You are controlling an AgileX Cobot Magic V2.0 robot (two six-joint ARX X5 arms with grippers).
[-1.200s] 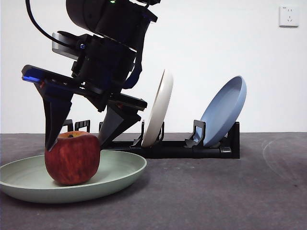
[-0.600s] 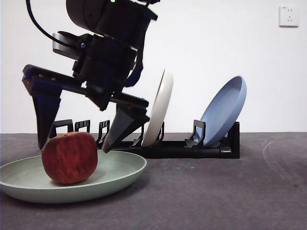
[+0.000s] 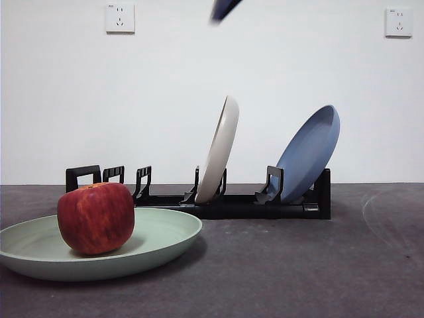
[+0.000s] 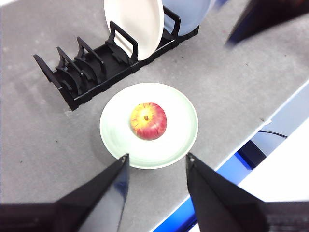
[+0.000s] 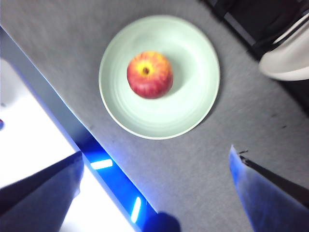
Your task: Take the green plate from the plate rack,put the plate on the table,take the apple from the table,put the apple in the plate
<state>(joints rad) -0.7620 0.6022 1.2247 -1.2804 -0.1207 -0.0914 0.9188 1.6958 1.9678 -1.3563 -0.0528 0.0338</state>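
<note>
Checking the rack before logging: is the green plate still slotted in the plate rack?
No, the green plate lies flat on the table in front of the plate rack, with the apple on it.

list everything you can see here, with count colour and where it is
apple: 1, red with a yellow top, in the green plate
green plate: 1, pale mint green, flat on the table
cream plate: 1, cream white, upright in the plate rack
blue plate: 1, blue, leaning at the rack's end
plate rack: 1, black, behind the green plate
table: 1, dark grey
wall sockets: 2, white, on the wall
left gripper: 1, black, open, high above the plate
right gripper: 1, black, open, also raised above
</note>
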